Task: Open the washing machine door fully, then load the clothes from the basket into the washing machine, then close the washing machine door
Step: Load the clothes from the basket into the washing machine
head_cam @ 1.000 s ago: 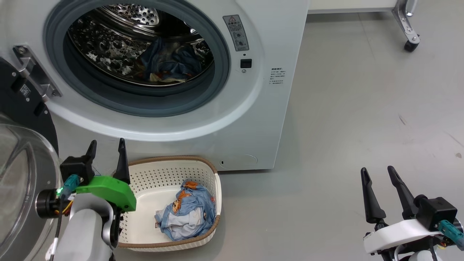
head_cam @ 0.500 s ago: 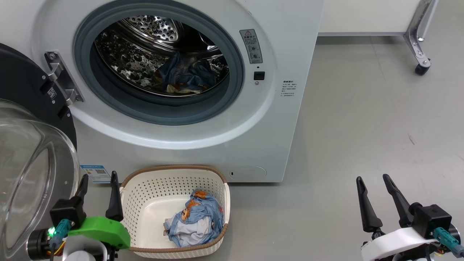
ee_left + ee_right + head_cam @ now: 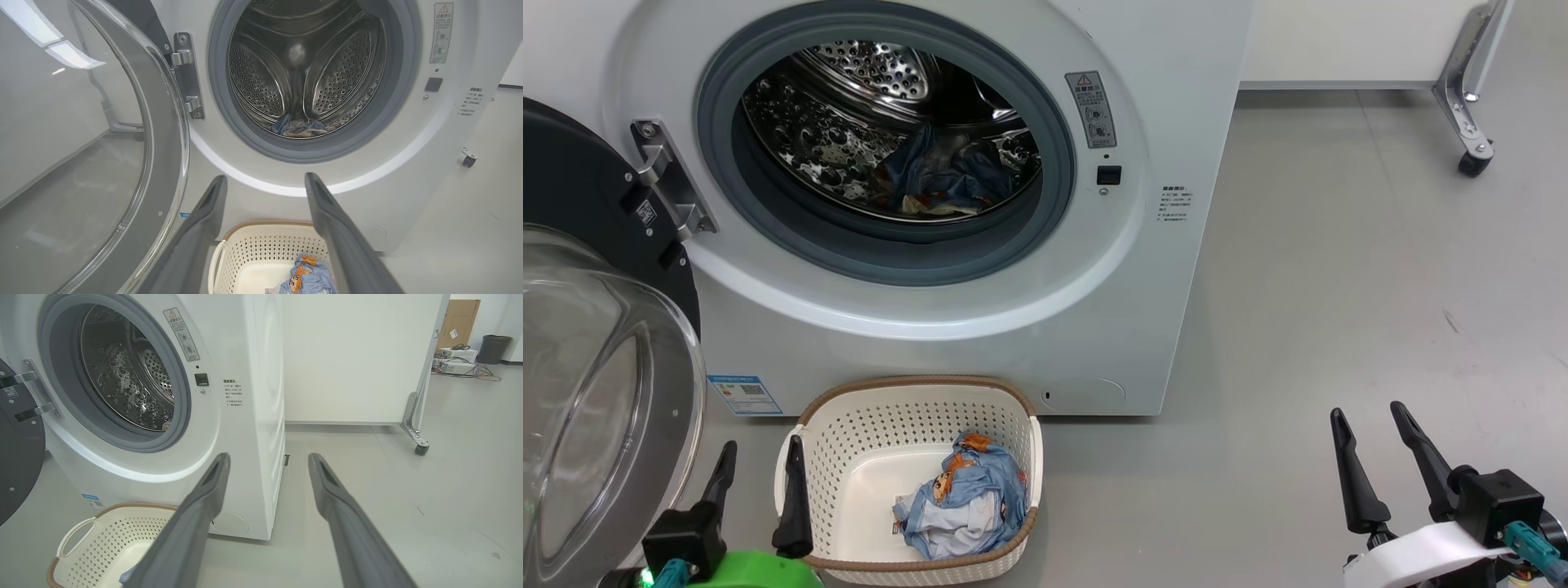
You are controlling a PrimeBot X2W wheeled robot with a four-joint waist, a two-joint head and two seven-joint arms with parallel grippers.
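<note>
The white washing machine [image 3: 1143, 269] stands with its door [image 3: 596, 392] swung wide to the left, glass bowl facing me. In the steel drum lies a blue garment [image 3: 943, 175], also visible as a bundle [image 3: 298, 126] in the left wrist view. The cream basket [image 3: 849, 425] sits on the floor before the machine and holds light blue printed clothes [image 3: 964, 494] with a cream piece. My left gripper [image 3: 760, 456] is open and empty by the basket's left rim. My right gripper [image 3: 1368, 416] is open and empty over bare floor at the lower right.
A white panel on a metal leg with a caster [image 3: 1470, 163] stands at the back right. The door hinge [image 3: 670, 184] juts out left of the drum opening. Grey floor [image 3: 1339, 286] stretches right of the machine. A cardboard box and bin [image 3: 494, 347] sit far back.
The head camera has tilted up, so the whole picture shifted. My left gripper has dropped lower in the head view, from above the basket's left rim to the bottom edge. Clothes in the basket lie unchanged.
</note>
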